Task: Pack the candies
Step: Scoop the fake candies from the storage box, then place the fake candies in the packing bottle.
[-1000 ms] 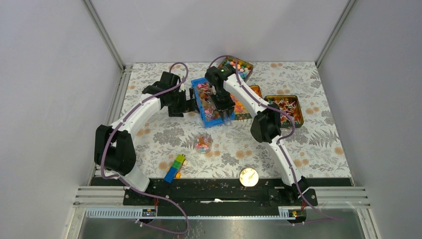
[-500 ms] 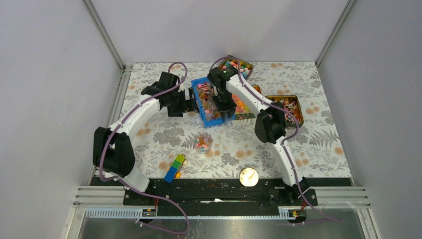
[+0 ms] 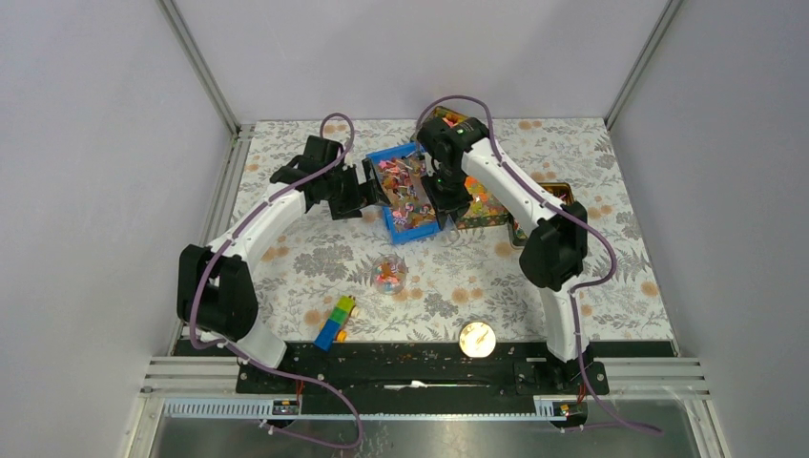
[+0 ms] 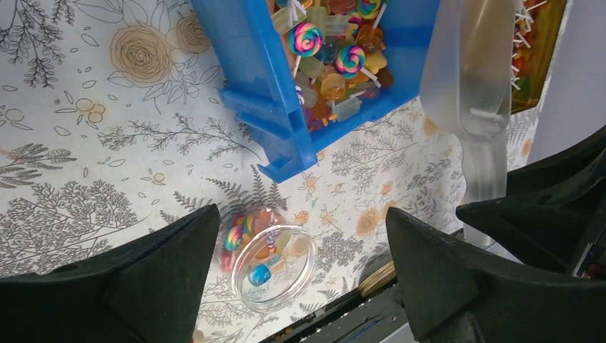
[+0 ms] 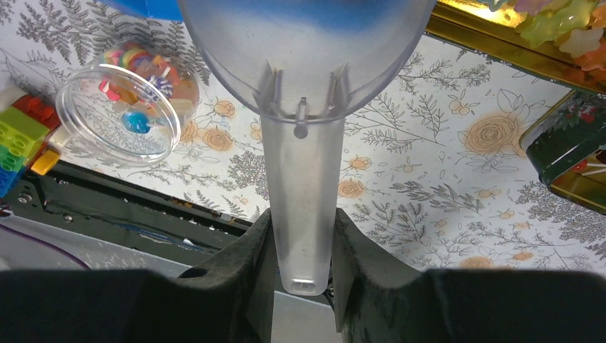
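Observation:
The candies (image 3: 404,184) fill a blue bin (image 3: 421,227) at the table's back middle. In the left wrist view they show as mixed wrapped sweets and swirl lollipops (image 4: 334,68) in the bin (image 4: 261,93). My left gripper (image 3: 372,188) is open and empty at the bin's left side; its fingers (image 4: 154,282) stand wide apart. My right gripper (image 3: 442,197) is shut on the handle of a clear plastic scoop (image 5: 301,179) at the bin's right edge. A clear round jar (image 3: 389,275) holding a few sweets stands nearer me.
Three gold tins of other sweets stand behind and right of the bin: back (image 3: 456,122), middle (image 3: 485,198) and right (image 3: 561,194). Coloured toy bricks (image 3: 334,321) and a round gold lid (image 3: 476,338) lie near the front edge.
The right arm has swung its elbow out to the right and raised the scoop a little at the bin's right side. The blue bin has stayed where it was. The left gripper has moved only slightly.

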